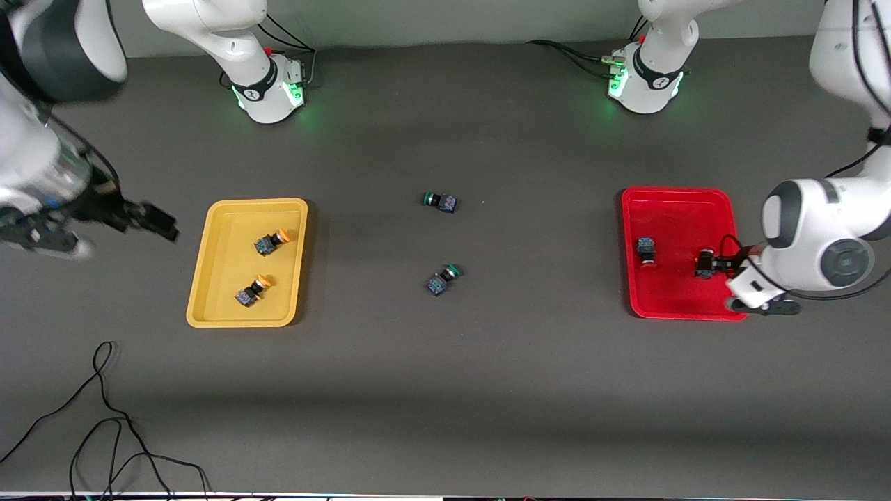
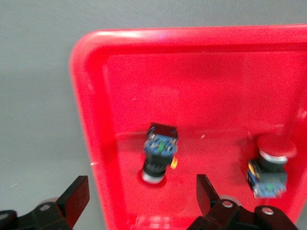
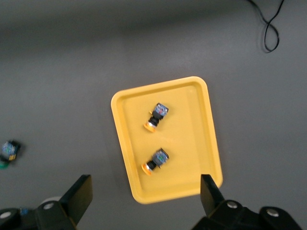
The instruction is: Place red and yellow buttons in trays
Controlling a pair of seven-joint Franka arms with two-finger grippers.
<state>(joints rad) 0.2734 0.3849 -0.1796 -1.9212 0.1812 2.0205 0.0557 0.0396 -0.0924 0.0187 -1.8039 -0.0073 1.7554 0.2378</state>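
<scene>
Front view shows the yellow tray [image 1: 247, 262] toward the right arm's end of the table with both yellow-capped buttons, one [image 1: 271, 241] farther from the camera and one [image 1: 252, 290] nearer, lying inside it; the red tray [image 1: 679, 252] toward the left arm's end holds one red-capped button [image 1: 647, 251] on its floor and a second red-capped button [image 1: 706, 264] right at the left gripper [image 1: 720, 264], while two green-capped switches [image 1: 440, 202] [image 1: 443, 278] lie on the dark table [image 1: 445, 390] between the trays. Left wrist view has the left gripper's fingers [image 2: 76, 196] spread wide and empty, low over the red tray, the just-placed button toward the right edge of the view, ahead of the right finger, its long axis running away from the pincer. Right wrist view shows the right gripper [image 3: 144, 196] open, holding nothing, high over the table beside the yellow tray, moving. By my reading the sorting looks complete; the left arm only needs to lift straight clear.
</scene>
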